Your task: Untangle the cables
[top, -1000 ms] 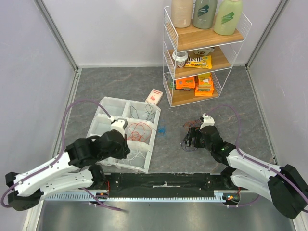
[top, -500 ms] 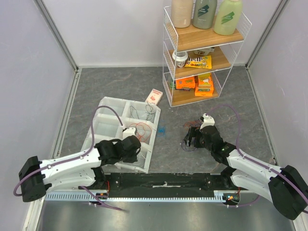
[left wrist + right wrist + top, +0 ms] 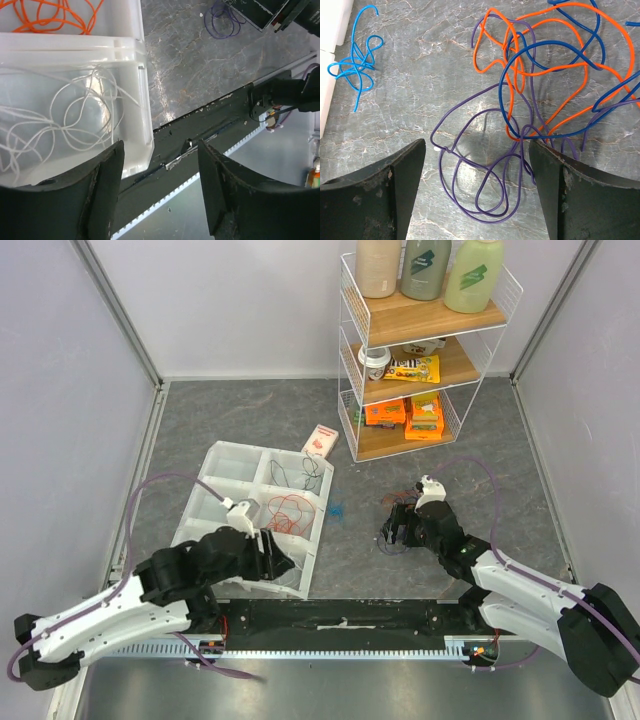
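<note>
The tangle of cables (image 3: 397, 532) lies on the grey table right of centre. Its purple loops (image 3: 487, 192), orange strand (image 3: 545, 65) and dark blue strand (image 3: 560, 75) show under my right gripper (image 3: 477, 145), which hovers open just above them, holding nothing. A small light blue cable (image 3: 357, 65) lies apart to the left. My left gripper (image 3: 160, 145) stands open and empty at the near right corner of the white divided tray (image 3: 215, 455). A white cable (image 3: 65, 115) lies in that corner compartment and an orange cable (image 3: 55, 12) in the one behind it.
A wire shelf (image 3: 420, 350) with bottles and snack packs stands at the back right. A small box (image 3: 320, 440) lies beyond the tray. The black rail (image 3: 340, 620) runs along the near edge. Thick purple hoses trail from both arms.
My left gripper has moved from the tray's middle toward its near right corner and has opened. The right arm has not moved.
</note>
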`<state>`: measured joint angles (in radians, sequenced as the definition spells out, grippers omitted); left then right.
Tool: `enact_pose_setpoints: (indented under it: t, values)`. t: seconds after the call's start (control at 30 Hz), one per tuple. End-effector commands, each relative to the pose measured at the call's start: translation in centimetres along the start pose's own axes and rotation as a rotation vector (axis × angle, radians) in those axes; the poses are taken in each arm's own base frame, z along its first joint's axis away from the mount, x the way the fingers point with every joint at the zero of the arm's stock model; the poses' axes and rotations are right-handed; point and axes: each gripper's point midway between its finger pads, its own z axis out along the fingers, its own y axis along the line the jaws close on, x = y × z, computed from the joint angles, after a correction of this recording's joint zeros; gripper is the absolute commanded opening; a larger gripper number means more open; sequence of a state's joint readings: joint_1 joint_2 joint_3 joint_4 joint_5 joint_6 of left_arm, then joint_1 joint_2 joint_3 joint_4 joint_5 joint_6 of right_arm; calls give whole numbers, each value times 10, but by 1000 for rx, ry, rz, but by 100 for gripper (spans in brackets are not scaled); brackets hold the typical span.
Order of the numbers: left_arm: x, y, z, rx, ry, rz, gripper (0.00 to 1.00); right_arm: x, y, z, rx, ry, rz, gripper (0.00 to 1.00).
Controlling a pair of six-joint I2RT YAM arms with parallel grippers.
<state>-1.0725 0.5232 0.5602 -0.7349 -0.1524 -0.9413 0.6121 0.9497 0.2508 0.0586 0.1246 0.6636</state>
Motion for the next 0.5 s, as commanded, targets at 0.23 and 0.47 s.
enact_pose_setpoints:
  t: [0.23,0.47]
  values:
    - [-25,75,-43,-486,-157,-251,81,-5,6,1,-31,-21,-11,92]
    - [-28,100,-37,-689,-214,-265,81,-5,5,0,-33,-27,-8,92]
